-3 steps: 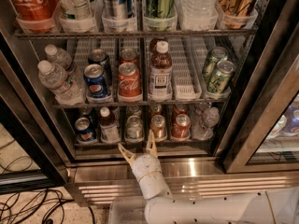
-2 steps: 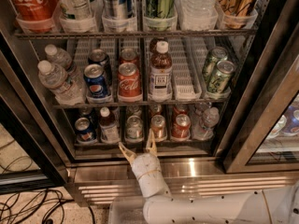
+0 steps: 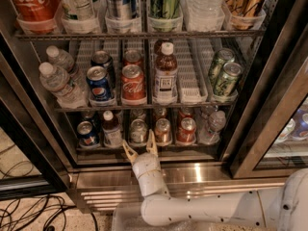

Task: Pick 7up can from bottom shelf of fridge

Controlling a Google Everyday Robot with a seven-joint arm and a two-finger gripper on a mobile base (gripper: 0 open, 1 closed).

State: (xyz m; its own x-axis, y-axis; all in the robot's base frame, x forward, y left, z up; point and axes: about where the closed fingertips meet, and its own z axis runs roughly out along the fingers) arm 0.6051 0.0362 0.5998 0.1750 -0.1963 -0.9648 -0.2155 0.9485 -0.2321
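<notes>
Gripper (image 3: 141, 149), two fingers (image 3: 129, 152) spread and empty, hangs before the one 7up can (image 3: 138, 132) on the bottom shelf (image 3: 110, 148).

One camera looks steeply down from close by into the open stainless-steel drinks fridge (image 3: 216, 170). The cream two-finger gripper (image 3: 139, 146), fingers spread, sits low at centre.

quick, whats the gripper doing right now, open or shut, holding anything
Gripper: open, holding nothing, poised just in front of the 7up can.
</notes>
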